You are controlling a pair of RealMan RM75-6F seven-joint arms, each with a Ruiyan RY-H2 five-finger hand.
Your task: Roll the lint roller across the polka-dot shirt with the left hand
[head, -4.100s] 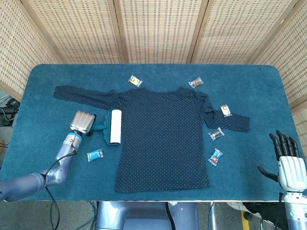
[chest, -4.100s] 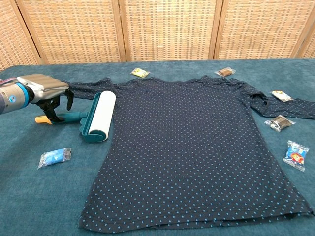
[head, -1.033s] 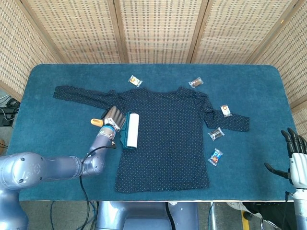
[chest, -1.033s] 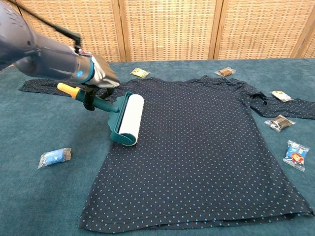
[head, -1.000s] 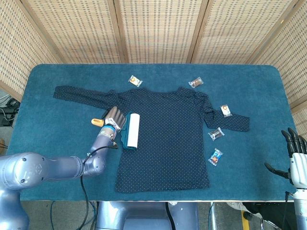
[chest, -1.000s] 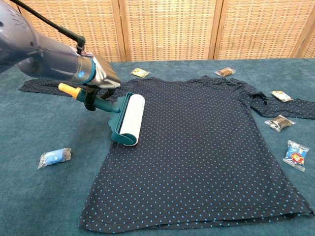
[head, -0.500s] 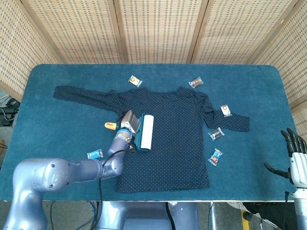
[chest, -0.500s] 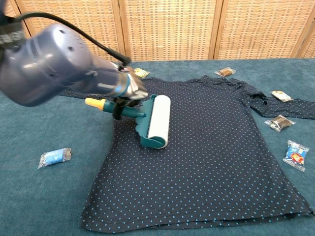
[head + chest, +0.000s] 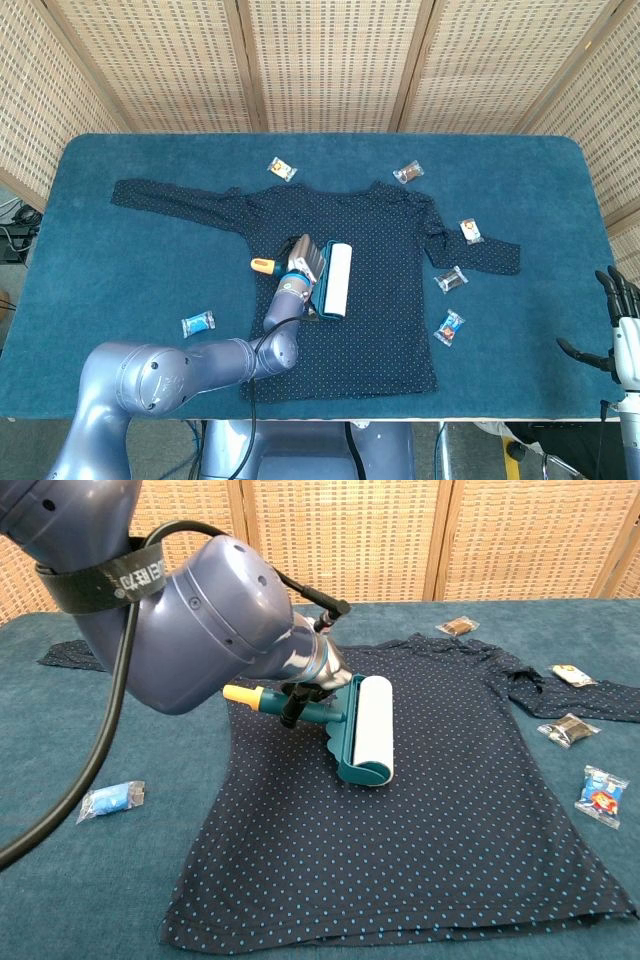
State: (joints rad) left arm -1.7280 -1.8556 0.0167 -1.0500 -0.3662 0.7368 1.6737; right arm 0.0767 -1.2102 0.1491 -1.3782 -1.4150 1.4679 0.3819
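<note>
The dark polka-dot shirt [image 9: 390, 330] [image 9: 450, 810] lies flat on the blue table. My left hand [image 9: 301, 258] [image 9: 318, 670] grips the teal handle of the lint roller [image 9: 334, 280] [image 9: 371, 728], whose white drum rests on the middle of the shirt. The handle's orange end [image 9: 240, 693] sticks out to the left. My right hand [image 9: 622, 335] hangs open off the table's right edge, far from the shirt; the chest view does not show it.
Several small wrapped sweets lie around the shirt: a blue one [image 9: 198, 322] [image 9: 110, 799] on the left, others by the collar [image 9: 282, 168] [image 9: 407, 172] and beside the right sleeve [image 9: 450, 326] [image 9: 600, 793]. My left arm [image 9: 170, 610] fills the chest view's upper left.
My left hand has pushed the lint roller to the right, from the shirt's left edge onto its middle. The right hand has shifted slightly to the right.
</note>
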